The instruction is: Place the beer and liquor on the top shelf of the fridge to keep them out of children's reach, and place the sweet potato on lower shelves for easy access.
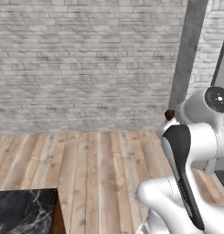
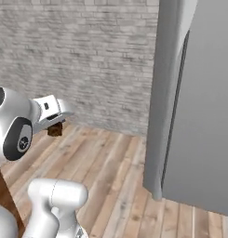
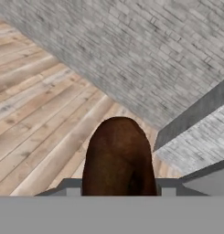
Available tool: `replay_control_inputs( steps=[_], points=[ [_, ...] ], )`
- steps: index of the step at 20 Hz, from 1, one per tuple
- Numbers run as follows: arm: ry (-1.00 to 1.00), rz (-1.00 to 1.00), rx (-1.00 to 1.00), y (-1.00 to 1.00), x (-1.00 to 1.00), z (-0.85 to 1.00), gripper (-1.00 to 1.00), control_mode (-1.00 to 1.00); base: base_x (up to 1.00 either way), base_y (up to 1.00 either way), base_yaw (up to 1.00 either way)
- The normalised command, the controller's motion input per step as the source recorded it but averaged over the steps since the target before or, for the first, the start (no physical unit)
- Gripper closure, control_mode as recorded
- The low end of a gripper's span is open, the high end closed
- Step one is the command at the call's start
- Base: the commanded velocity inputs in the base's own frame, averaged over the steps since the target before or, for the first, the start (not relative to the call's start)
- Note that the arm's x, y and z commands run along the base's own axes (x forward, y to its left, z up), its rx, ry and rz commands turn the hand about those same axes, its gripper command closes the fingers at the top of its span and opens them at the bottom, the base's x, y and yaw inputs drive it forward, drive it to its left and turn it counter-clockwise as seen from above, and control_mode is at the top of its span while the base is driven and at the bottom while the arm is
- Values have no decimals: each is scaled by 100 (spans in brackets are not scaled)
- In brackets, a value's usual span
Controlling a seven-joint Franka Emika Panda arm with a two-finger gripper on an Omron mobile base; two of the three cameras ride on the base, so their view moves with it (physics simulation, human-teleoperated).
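Pincer (image 2: 56, 124) clamps one sweet potato (image 3: 119, 157); one fridge (image 2: 194, 102) beside.

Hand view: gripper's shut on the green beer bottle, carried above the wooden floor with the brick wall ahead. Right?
Not quite. The gripper is shut on the sweet potato, a reddish-brown lump, not a green bottle, as the hand view shows. It is indeed above the wooden floor, with the brick wall ahead.
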Motion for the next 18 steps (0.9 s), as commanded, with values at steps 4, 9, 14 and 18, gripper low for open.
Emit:
replay_control_inputs(
  steps=[4,9,14,18],
  points=[
    [0,0,0,0,0,0,100,100,100,0,0],
    [0,0,0,0,0,0,100,100,100,0,0],
    [0,0,0,0,0,0,100,100,100,0,-3],
    [0,0,0,0,0,0,100,100,97,0,-18]
  ],
)
